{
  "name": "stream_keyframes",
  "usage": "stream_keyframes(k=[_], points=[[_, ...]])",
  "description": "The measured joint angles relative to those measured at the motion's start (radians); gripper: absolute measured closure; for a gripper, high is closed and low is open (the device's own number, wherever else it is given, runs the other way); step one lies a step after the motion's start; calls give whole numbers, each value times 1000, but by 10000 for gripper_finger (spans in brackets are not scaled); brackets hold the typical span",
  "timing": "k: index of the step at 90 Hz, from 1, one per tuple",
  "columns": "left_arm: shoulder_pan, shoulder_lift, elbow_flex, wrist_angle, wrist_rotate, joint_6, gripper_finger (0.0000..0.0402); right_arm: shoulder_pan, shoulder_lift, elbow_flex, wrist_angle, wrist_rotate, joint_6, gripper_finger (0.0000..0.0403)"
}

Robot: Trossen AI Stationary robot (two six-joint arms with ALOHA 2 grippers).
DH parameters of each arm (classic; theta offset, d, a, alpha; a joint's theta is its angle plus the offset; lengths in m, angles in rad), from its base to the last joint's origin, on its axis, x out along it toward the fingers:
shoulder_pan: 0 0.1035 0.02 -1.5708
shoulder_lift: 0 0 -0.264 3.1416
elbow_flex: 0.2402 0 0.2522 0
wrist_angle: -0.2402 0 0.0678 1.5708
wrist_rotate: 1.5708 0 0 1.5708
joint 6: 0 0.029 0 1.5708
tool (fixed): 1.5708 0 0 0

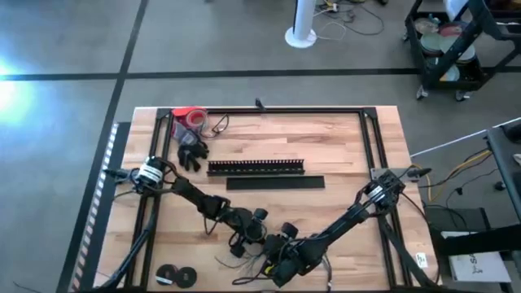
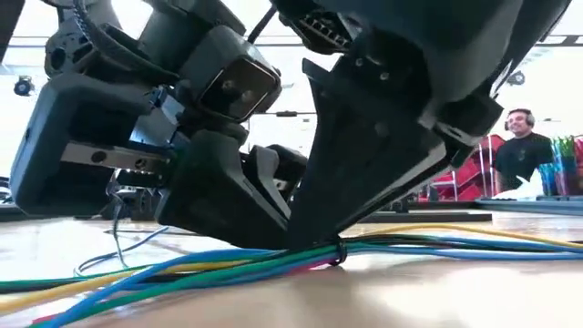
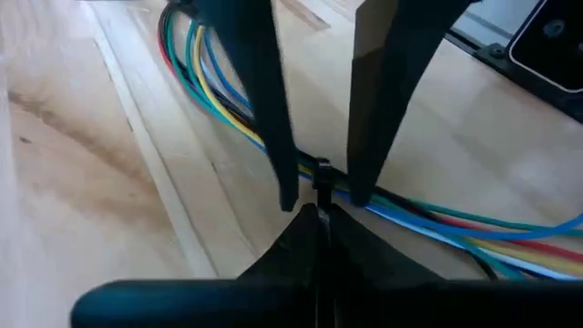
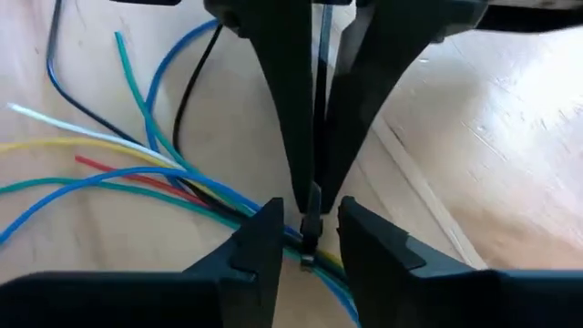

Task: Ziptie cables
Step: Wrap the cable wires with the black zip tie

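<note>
While clamped on the zip tie (image 4: 319, 91), left claw (image 3: 319, 211) opposite spread right claw (image 4: 308, 232) astride cables (image 4: 182, 178).

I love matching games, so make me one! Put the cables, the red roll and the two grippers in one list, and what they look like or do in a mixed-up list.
1. cables
2. red roll
3. left gripper
4. right gripper

A. open, one finger each side of the zip tie
B. shut on the zip tie
C. far left corner of the table
D. many colours, bunched together

Pairs: 1-D, 2-C, 3-B, 4-A
</note>
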State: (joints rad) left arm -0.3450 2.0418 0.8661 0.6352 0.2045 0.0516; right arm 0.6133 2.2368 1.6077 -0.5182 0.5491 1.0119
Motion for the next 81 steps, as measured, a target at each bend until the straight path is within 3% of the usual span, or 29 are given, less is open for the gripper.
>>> stream_keyframes(k=[13, 51, 68, 81], points=[[3, 0, -6, 12, 3, -4, 401, -4, 0, 0, 0, -4, 10, 391], [26, 2, -159, 249, 4, -58, 399, 35, 0, -12, -37, 10, 149, 400], [27, 2, -168, 257, 4, -61, 400, 34, -1, -14, -37, 8, 137, 395], [27, 1, -164, 254, 4, -37, 400, 27, -9, 9, -60, -14, 84, 341]])
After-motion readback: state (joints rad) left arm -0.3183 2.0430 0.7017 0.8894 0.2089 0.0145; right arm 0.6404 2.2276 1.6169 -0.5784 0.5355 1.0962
